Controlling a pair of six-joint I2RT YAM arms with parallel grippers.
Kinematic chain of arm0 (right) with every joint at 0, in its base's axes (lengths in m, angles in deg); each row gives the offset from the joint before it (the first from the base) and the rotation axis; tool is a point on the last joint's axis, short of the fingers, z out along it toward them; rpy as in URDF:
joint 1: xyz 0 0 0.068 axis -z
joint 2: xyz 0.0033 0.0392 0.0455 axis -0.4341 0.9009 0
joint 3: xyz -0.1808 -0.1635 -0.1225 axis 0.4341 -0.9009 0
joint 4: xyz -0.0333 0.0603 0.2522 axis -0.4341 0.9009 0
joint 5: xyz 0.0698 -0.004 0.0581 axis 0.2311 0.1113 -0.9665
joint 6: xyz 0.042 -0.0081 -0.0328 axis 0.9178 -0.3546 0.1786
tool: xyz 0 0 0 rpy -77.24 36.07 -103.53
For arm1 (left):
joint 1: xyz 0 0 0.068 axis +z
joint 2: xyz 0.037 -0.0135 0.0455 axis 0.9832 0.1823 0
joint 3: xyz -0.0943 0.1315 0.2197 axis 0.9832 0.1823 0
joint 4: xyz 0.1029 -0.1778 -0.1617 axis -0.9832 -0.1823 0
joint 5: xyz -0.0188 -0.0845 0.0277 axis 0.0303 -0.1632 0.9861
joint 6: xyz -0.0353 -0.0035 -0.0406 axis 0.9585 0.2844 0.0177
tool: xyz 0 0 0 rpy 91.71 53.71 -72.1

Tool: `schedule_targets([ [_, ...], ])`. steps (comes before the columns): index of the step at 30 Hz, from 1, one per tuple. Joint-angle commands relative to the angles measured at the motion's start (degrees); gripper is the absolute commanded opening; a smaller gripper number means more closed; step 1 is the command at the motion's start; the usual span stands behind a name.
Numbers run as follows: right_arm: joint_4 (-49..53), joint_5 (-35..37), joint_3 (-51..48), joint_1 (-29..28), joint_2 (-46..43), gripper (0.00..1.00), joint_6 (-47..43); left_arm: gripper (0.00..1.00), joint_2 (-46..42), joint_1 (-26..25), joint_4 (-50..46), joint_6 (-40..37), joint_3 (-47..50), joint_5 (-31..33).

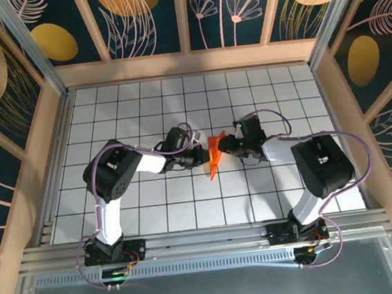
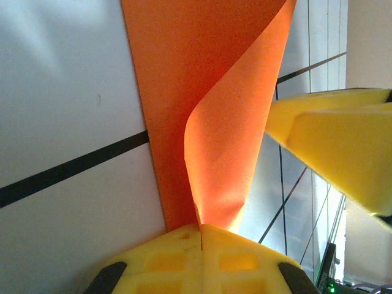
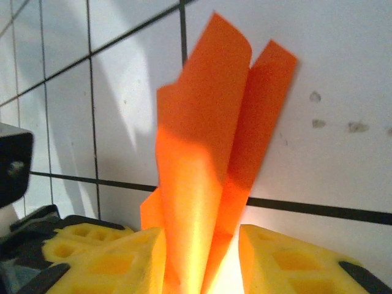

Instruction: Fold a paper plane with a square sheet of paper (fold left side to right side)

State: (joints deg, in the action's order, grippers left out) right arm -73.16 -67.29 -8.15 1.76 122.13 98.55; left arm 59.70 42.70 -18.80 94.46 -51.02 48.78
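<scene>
Left jaws tight on orange paper (image 2: 184,61) edge

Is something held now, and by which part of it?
The left gripper is shut on the orange paper at its near fold, where the curled flap starts. The right gripper has its jaws open around the paper.

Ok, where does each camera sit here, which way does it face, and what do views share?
Top external: fixed above and behind the robot, looking down on the gridded table; left arm and right arm show whole, left gripper and right gripper meeting at the orange paper.
Left wrist: on the left arm, looking along its shut yellow fingers at the paper they pinch.
Right wrist: on the right arm, looking past its parted fingers, paper between them.
Shared: both wrist views show the same curled paper from opposite sides.
</scene>
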Motion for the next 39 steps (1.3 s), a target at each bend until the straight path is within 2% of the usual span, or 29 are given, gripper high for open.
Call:
schedule_targets([
  [1,0.4,-0.1,0.1,0.3,-1.7,0.3,-1.7,0.0,3.7,0.1,-4.1,-1.8,-0.2,5.7],
  [7,-1.5,-3.4,1.7,-0.9,0.5,0.01,-1.5,0.0,3.8,0.1,-4.6,-1.8,-0.4,6.0],
  [21,-0.4,0.0,4.1,-1.4,5.9,0.0,-1.8,0.0,4.5,0.1,-6.3,-1.9,-1.3,6.6],
  [39,2.1,-0.4,3.6,-0.2,8.8,0.0,-1.9,0.0,5.1,0.1,-6.9,-1.8,-1.7,6.4],
])
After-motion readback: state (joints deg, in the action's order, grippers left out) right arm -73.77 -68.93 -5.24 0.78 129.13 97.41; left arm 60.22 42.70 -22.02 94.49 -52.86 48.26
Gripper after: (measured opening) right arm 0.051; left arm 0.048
